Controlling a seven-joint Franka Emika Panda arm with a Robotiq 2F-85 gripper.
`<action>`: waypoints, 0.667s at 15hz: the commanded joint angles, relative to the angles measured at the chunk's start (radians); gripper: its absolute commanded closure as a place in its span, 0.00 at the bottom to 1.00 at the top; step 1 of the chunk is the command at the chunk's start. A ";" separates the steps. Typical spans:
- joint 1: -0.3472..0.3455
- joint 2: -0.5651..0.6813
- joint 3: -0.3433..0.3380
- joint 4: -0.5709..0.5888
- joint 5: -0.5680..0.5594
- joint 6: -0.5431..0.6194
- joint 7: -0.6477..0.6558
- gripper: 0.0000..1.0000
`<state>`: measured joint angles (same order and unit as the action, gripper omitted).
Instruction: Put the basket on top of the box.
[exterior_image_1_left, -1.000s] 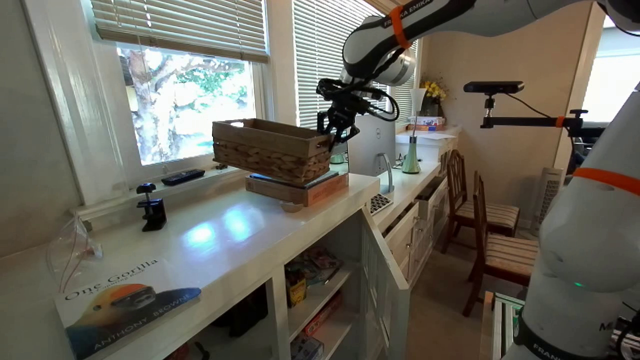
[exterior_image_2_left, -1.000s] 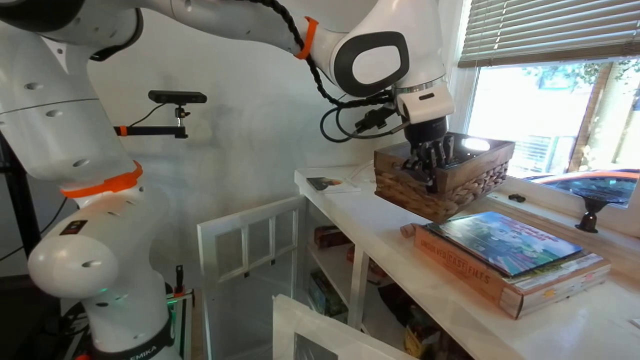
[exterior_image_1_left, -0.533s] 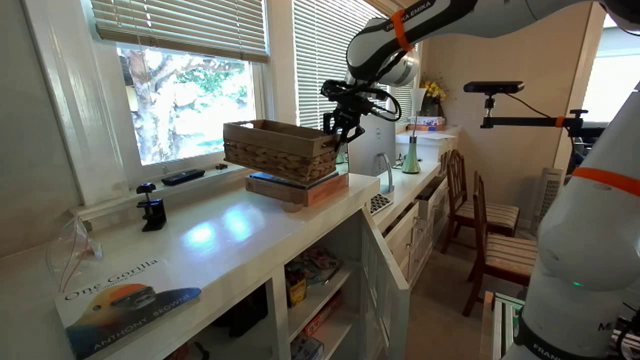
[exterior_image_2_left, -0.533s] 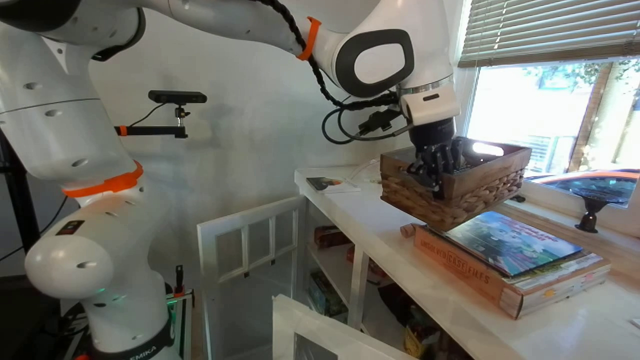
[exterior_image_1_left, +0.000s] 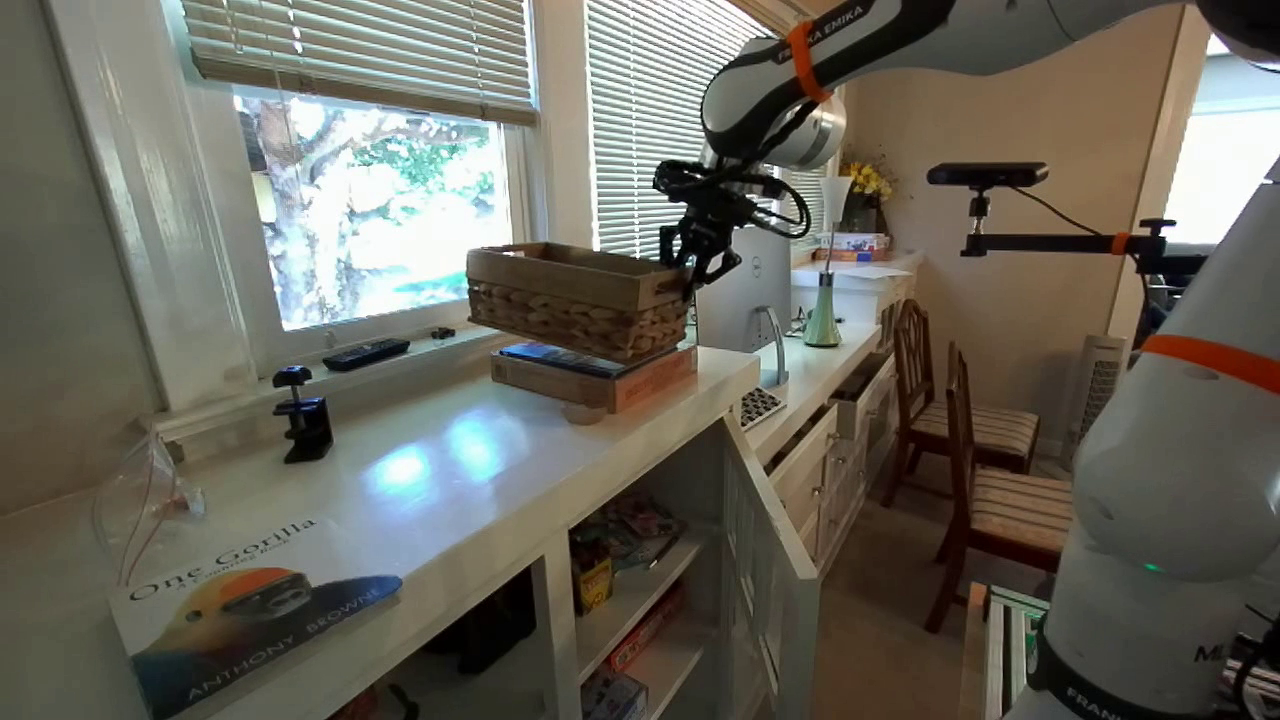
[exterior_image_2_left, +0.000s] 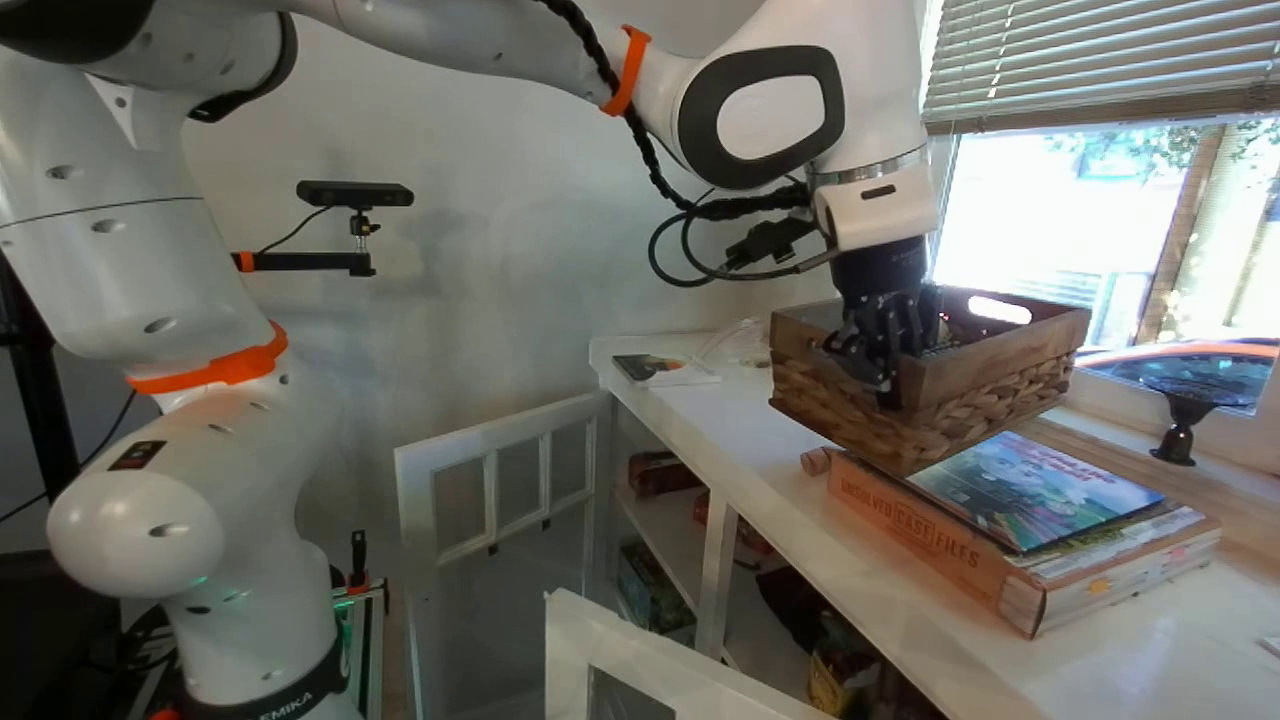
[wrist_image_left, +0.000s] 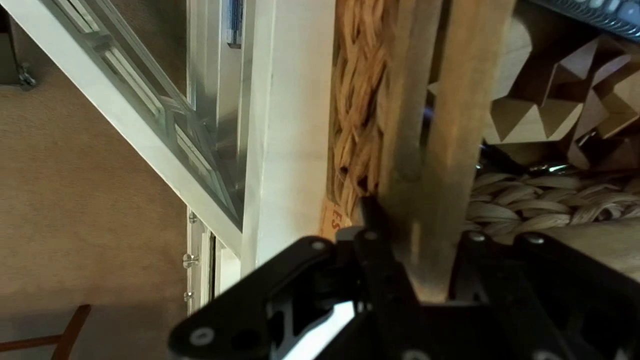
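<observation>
Basket (exterior_image_1_left: 570, 310), one: brown, rectangular, woven sides under a plain wooden band, hand slots in the ends; held up off the counter (exterior_image_1_left: 430, 510), above part of the box (exterior_image_2_left: 920, 530) in both exterior views; whether it touches the box cannot be told

Box, one: low, rectangular, brownish-orange sides, lettered "Unsolved Case Files"; flat on the white counter, partly beneath the basket

Thin illustrated piece (exterior_image_2_left: 1040, 490), one: mostly blue; flat on top of the box, one corner hidden by the basket

Gripper (wrist_image_left: 422, 235), one: black, two-fingered; jaws drawn close together, clamped on the wooden end wall of the basket near a corner, one finger inside the wall, one outside

Robot arm (exterior_image_2_left: 470, 45), one: white, with orange bands; gripper end pointing down at the basket

Faceted wooden piece (wrist_image_left: 525, 120): pale; inside the basket, wrist view

Small brown cylinder (exterior_image_2_left: 815, 461), one: on the counter, just beside the box

Book (exterior_image_1_left: 260, 630), one: titled "One Gorilla"; flat on the counter, well apart from the box

Clamp (exterior_image_1_left: 307, 430), one: black; upright on the counter

Remote control (exterior_image_1_left: 366, 354), one: black; on the window sill

Plastic bag (exterior_image_1_left: 145, 510), one: clear; near the book

Chairs (exterior_image_1_left: 1010, 515), two: wooden, striped seats
</observation>
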<state>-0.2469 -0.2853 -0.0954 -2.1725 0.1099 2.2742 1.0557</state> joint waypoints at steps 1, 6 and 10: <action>-0.004 0.006 -0.014 0.055 -0.005 -0.037 0.018 0.96; -0.017 0.025 -0.026 0.079 -0.046 -0.061 0.023 0.96; -0.022 0.044 -0.035 0.093 -0.072 -0.051 0.021 0.96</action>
<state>-0.2658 -0.2552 -0.1238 -2.1295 0.0484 2.2271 1.0557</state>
